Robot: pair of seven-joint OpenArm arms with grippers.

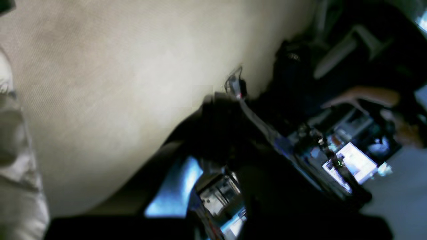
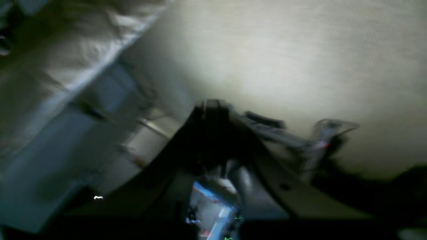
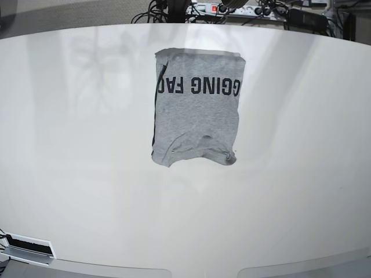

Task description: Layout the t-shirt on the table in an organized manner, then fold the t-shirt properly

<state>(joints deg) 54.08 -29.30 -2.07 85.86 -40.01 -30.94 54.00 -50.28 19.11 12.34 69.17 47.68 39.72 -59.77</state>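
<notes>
Both claws are sitting shut and empty, out of view; we are judging the heather-grey cotton t-shirt (image 3: 197, 113), upper centre on the glossy off-white table (image 3: 81, 191), needs halving evenly.

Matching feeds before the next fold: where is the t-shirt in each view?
Base: t-shirt flat, upper centre of the table, lettering toward the far edge.
Left wrist: blurred; t-shirt not identifiable.
Right wrist: blurred; t-shirt not identifiable.
Shared landmark: likely the table's pale surface.
</notes>
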